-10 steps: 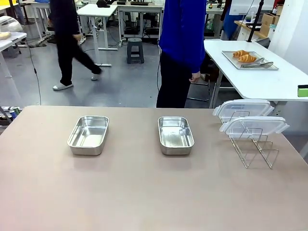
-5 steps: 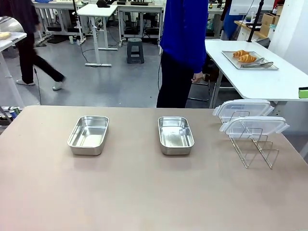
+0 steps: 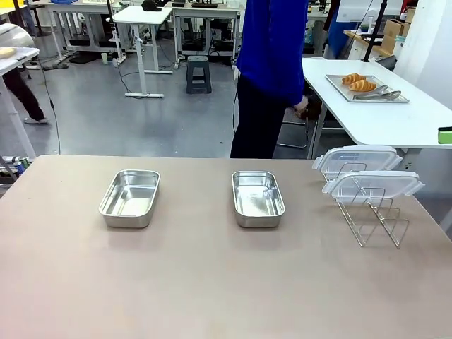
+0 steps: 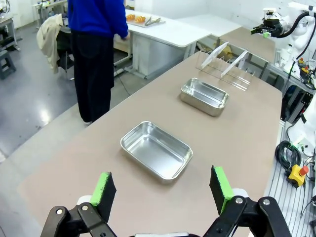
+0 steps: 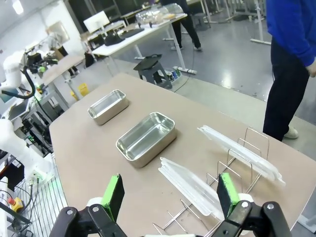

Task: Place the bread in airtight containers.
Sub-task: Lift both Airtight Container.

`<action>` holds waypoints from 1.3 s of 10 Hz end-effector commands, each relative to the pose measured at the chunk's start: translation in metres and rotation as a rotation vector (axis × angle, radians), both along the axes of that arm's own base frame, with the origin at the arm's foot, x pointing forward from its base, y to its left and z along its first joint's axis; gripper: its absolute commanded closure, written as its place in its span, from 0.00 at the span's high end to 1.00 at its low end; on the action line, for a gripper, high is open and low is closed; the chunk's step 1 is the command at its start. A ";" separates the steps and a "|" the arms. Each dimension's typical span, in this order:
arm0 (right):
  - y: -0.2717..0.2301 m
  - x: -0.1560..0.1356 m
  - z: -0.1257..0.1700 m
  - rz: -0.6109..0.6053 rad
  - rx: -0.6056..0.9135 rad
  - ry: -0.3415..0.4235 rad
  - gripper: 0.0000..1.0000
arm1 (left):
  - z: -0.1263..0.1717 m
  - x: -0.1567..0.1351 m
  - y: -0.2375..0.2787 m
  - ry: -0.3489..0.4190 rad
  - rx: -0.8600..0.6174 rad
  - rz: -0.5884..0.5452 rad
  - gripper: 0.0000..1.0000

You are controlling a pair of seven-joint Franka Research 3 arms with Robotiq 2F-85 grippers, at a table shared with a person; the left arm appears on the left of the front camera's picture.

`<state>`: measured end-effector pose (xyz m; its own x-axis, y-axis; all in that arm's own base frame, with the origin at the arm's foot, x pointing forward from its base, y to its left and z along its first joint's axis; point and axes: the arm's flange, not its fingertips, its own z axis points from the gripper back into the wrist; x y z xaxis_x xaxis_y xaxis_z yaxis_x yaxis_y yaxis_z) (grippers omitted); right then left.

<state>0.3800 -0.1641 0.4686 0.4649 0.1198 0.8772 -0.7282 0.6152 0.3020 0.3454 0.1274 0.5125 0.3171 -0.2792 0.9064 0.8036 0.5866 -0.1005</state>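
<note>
Left pan [image 3: 129, 198] and right pan [image 3: 258, 198] lie empty on the table [image 3: 212, 282]; clear lids [image 3: 367, 185] lean in the wire rack [image 3: 374, 224]. Far right, the croissants [image 3: 359, 83] sit small on a distant tray [image 3: 395, 98], beside a person [image 3: 272, 70] cropped at the shoulders. In the wrist views, left gripper [image 4: 161, 177] and right gripper [image 5: 171, 178] gape empty.

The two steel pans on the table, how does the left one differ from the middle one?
The left pan sits farther from the wire rack; the middle pan sits nearer it and its clear lids. The person stands just beyond the middle pan, off to the side of the left pan. Both are shiny, rectangular, uncovered and empty, lying flat on the table.
</note>
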 end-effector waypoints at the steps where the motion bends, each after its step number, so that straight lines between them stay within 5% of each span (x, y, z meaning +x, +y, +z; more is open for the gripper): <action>1: -0.001 0.004 -0.002 0.004 0.010 -0.041 1.00 | 0.000 0.003 0.001 -0.026 -0.015 -0.011 1.00; 13: -0.001 0.004 -0.002 0.004 0.010 -0.041 1.00 | 0.000 0.003 0.001 -0.026 -0.015 -0.011 1.00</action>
<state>0.3792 -0.1652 0.4675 0.4627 0.1231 0.8780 -0.7307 0.6137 0.2990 0.3454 0.1272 0.5125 0.3171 -0.2789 0.9065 0.8041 0.5858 -0.1011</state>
